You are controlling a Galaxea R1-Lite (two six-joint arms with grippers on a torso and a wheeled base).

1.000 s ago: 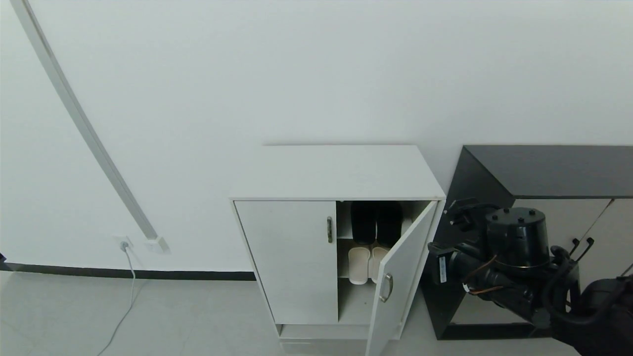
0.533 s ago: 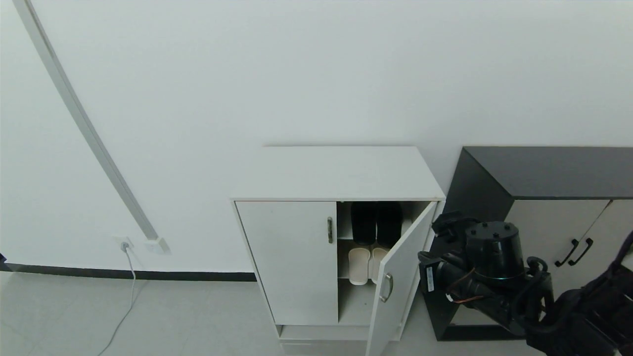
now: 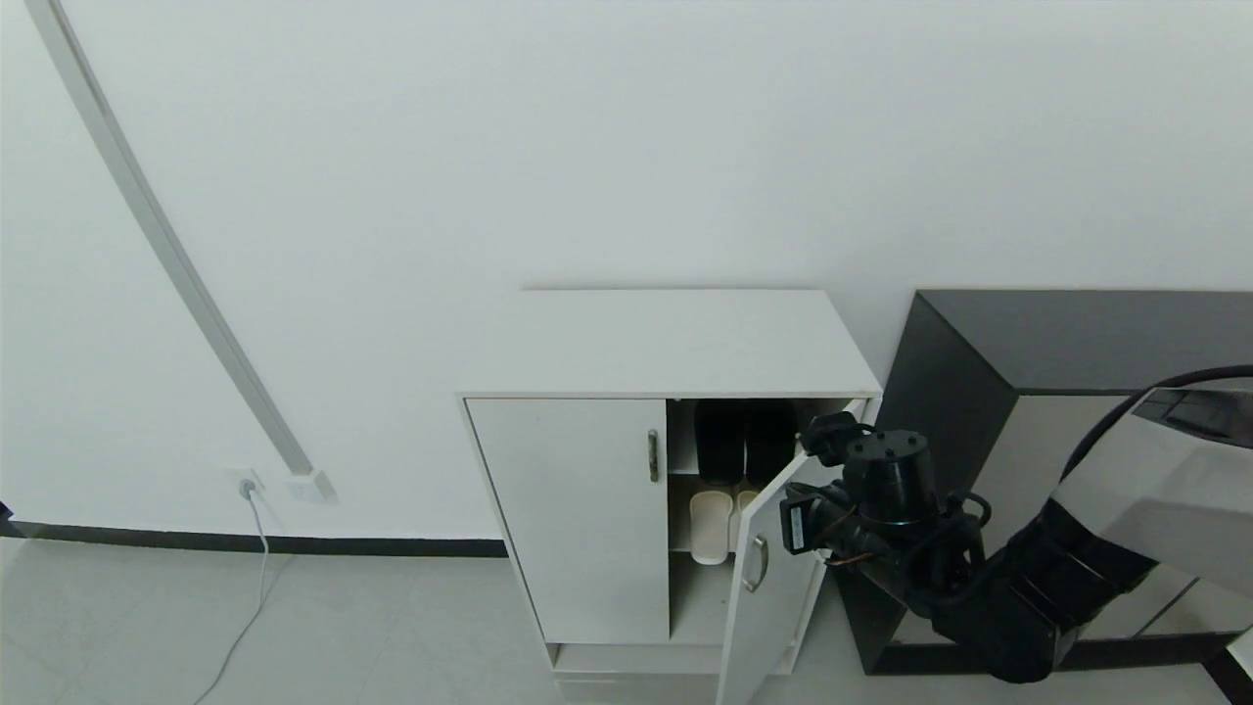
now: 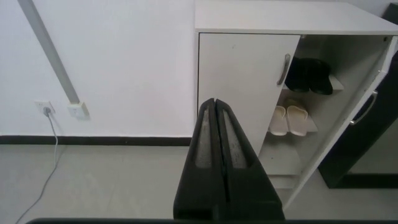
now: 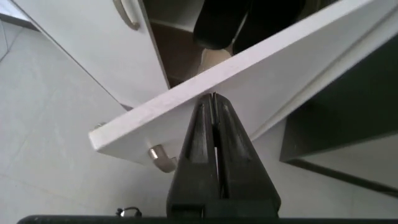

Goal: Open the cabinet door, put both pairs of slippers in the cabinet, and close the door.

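The white cabinet (image 3: 675, 343) has its left door (image 3: 568, 519) closed and its right door (image 3: 773, 607) partly open. Black slippers (image 3: 744, 436) sit on the upper shelf, cream slippers (image 3: 712, 514) on the shelf below. My right gripper (image 3: 812, 431) is shut, its tip (image 5: 214, 98) against the outer face of the right door (image 5: 261, 87) near the top, above the handle (image 5: 160, 157). My left gripper (image 4: 216, 106) is shut on nothing and hangs in front of the cabinet (image 4: 286, 15), well back from the left door (image 4: 242, 81).
A black cabinet (image 3: 1077, 333) stands right beside the white one, close behind my right arm. A wall socket with a cable (image 3: 245, 485) and a slanted conduit (image 3: 166, 255) are to the left. Bare grey floor (image 3: 343, 636) lies in front.
My right arm has moved left from the black cabinet to the open door. The door has swung slightly towards closed.
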